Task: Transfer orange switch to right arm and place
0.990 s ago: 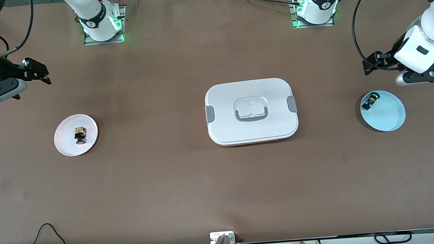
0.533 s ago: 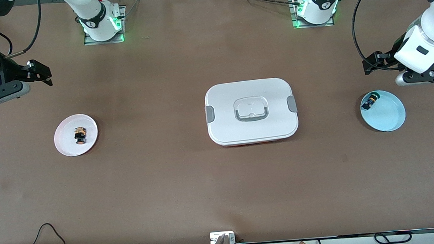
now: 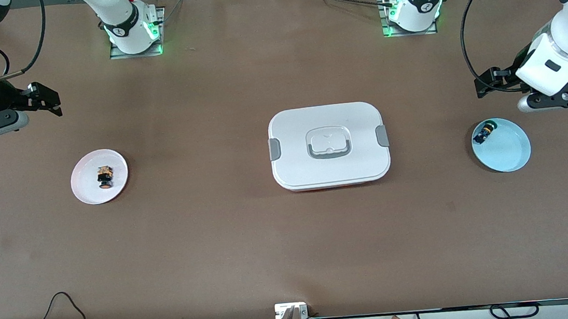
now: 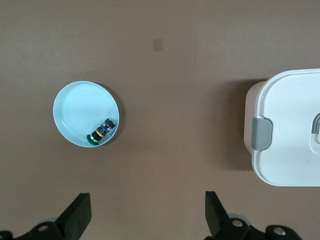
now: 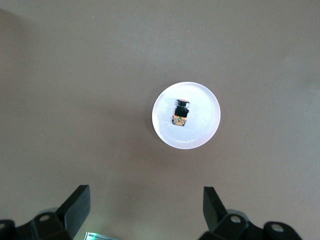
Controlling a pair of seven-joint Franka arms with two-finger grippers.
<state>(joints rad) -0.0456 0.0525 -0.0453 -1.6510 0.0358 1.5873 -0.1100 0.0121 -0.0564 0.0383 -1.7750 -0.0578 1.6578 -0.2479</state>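
Observation:
The orange switch (image 3: 104,177) lies on its side on a small white plate (image 3: 86,193) toward the right arm's end of the table. In the right wrist view the orange switch (image 5: 180,114) sits mid-plate (image 5: 205,131). My right gripper (image 3: 48,98) hangs open and empty over bare table beside that plate, its fingertips (image 5: 80,196) wide apart around the gripper's midpoint (image 5: 145,192). My left gripper (image 3: 483,84) waits open and empty over the table by a pale blue plate; the left wrist view shows the left gripper (image 4: 146,200) the same way.
A white lidded lunch box (image 3: 328,145) with grey clips stands mid-table; its corner (image 4: 290,135) shows in the left wrist view. The pale blue plate (image 3: 510,156) holds a black switch with a blue and green cap (image 3: 485,133). Cables hang along the table's front edge.
My right gripper has drifted a little, lastly toward the right arm's end of the table, still open. The left arm, both plates and both switches have not moved.

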